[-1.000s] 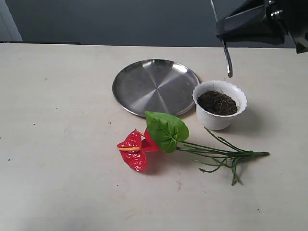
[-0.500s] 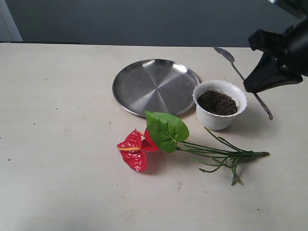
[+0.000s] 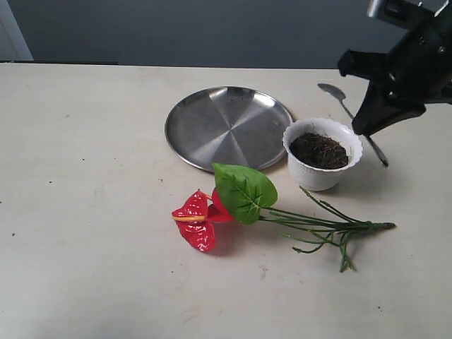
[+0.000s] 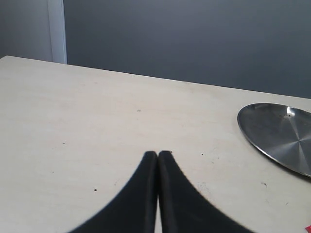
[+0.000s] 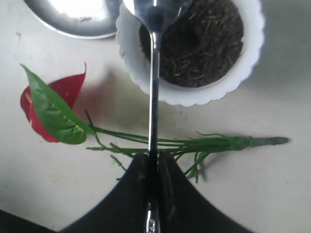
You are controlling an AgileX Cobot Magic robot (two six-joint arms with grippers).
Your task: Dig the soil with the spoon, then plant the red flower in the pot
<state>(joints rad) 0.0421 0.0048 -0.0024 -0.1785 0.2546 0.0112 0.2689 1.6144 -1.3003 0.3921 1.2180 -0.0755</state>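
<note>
My right gripper (image 3: 364, 127) hovers just right of the white pot (image 3: 323, 173), shut on the spoon (image 3: 351, 119). The spoon slants, its bowl up behind the pot's rim. In the right wrist view the spoon (image 5: 154, 92) runs from the right gripper (image 5: 154, 158) out over the pot (image 5: 194, 97), its bowl above the rim beside the dark soil (image 5: 204, 43). The red flower (image 3: 197, 220) lies on the table in front of the pot, stems (image 3: 321, 226) pointing right. My left gripper (image 4: 158, 154) is shut on nothing, well above bare table.
A round steel plate (image 3: 227, 126) lies just left of and behind the pot; its edge also shows as the plate (image 4: 282, 133) in the left wrist view. The flower's green leaf (image 3: 244, 191) lies close to the pot's foot. Dark wall behind the table.
The right gripper came down from the top right toward the pot. The spoon swung from hanging handle-down to slanting with its bowl up behind the pot. Flower, pot and plate have not moved.
</note>
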